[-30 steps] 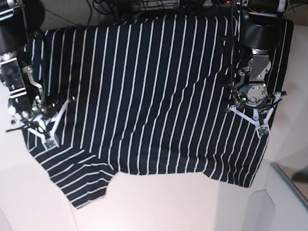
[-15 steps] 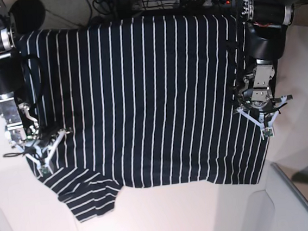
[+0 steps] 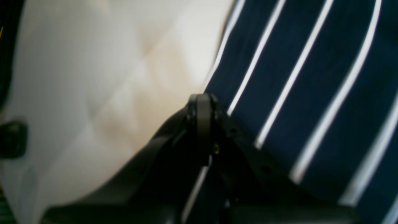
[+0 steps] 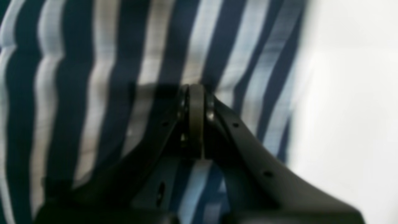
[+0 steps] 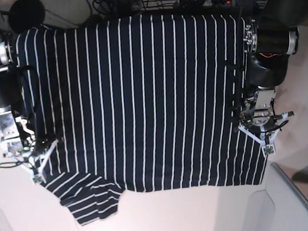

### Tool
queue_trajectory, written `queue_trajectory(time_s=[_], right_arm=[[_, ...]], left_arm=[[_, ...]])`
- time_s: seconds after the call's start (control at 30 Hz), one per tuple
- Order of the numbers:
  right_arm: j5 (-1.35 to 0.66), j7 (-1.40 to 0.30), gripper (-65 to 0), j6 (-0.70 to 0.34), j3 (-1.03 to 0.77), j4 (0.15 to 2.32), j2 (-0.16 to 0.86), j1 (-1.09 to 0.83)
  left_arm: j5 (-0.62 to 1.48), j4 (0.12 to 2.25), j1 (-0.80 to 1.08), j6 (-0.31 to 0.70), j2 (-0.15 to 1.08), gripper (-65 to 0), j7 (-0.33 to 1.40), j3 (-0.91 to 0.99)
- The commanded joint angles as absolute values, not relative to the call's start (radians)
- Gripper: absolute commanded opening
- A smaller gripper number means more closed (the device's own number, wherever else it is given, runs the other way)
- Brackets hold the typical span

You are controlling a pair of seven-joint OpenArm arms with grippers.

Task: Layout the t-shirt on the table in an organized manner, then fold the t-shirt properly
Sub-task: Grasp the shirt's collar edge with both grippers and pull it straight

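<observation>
Clearly the dark navy white-striped cotton t-shirt (image 5: 141, 100) is limp and light, spread across the frame's centre on the off-white table (image 5: 175, 217); both the left gripper (image 5: 267, 151) and right gripper (image 5: 37, 177) pinch its side edges, the best holds.

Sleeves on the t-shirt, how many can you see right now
1. One sleeve sticks out at the t-shirt's lower left corner in the base view, near the right gripper. The other may be hidden under the left gripper and its arm.
</observation>
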State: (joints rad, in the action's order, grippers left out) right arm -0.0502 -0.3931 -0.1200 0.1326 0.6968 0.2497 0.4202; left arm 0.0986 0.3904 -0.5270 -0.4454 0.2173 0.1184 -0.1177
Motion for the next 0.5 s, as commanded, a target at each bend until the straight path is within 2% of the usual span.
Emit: queue_trajectory(time_s=[0.0, 0.1, 0.27, 0.4, 0.47], right_arm=[[-0.050, -0.378, -65.0, -0.114, 0.122, 0.762, 0.271, 0.450], [-0.050, -0.443, -65.0, -0.114, 0.119, 0.969, 0.325, 0.380], [-0.051, -0.662, -65.0, -0.114, 0.114, 1.377, 0.384, 0.199], [-0.051, -0.777, -65.0, -0.119, 0.018, 1.612, 0.364, 0.013], [-0.051, -0.803, -65.0, -0.119, -0.016, 1.672, 0.343, -0.053]], left_arm=[[0.090, 0.433, -0.549, -0.458, 0.228, -65.0, 0.116, -0.111], [0.093, 0.596, -0.498, -0.458, 0.232, -65.0, 0.206, -0.104], [0.093, 1.044, -0.292, -0.458, 0.237, -65.0, 0.414, -0.064], [0.088, 1.366, -0.082, -0.458, 0.234, -65.0, 0.532, -0.016], [0.085, 1.445, -0.004, -0.458, 0.237, -65.0, 0.536, -0.008]])
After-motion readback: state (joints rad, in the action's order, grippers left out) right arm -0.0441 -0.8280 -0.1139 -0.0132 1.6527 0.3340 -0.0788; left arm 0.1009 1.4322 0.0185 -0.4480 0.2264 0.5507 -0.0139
